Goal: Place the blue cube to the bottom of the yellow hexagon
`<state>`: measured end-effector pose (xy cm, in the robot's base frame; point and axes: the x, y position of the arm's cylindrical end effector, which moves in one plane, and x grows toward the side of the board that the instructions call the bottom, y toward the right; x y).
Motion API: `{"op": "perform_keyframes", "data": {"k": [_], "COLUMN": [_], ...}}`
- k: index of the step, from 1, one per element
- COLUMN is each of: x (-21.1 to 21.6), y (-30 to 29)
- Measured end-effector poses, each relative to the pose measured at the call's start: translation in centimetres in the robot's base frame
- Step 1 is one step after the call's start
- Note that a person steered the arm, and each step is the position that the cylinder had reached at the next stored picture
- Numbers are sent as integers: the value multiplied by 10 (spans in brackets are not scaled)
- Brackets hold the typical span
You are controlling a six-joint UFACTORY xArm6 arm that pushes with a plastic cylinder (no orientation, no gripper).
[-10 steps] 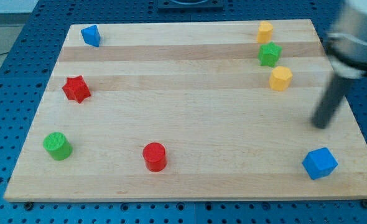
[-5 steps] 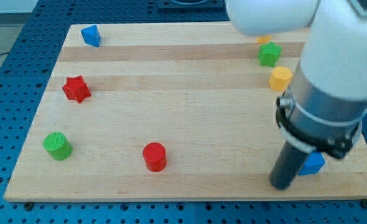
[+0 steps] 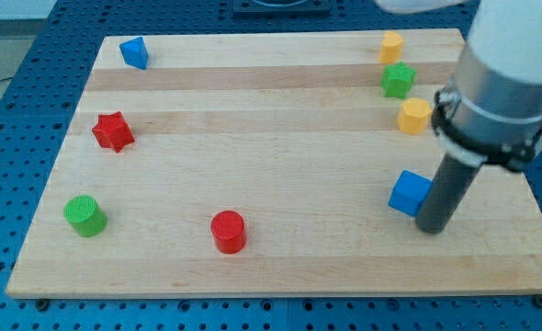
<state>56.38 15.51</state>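
Observation:
The blue cube (image 3: 408, 193) lies on the wooden board (image 3: 271, 156) at the view's right, below the yellow hexagon (image 3: 414, 116). My tip (image 3: 431, 228) is at the cube's lower right side, touching or nearly touching it. The rod and the arm above it hide part of the board's right edge. A second yellow block (image 3: 391, 46) sits at the view's top right, with a green star (image 3: 398, 80) between it and the hexagon.
A small blue block (image 3: 134, 52) sits at the view's top left. A red star (image 3: 113, 131) lies at the left. A green cylinder (image 3: 84, 215) is at the bottom left and a red cylinder (image 3: 228, 231) at the bottom middle.
The blue cube has gone from the board's bottom right corner up and to the left, toward the yellow hexagon. My tip swung down around the cube and now sits at its lower right.

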Motion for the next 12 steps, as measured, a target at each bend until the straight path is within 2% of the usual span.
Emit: {"op": "perform_keyframes", "data": {"k": [1,2,3,4,6,7,9,10,11,12], "x": [-14,-56,-54,-27,-27,-33,-69,-56,-52,-71], "y": [-43,-32,-21,-35,-21,2,2,3,52,47]}}
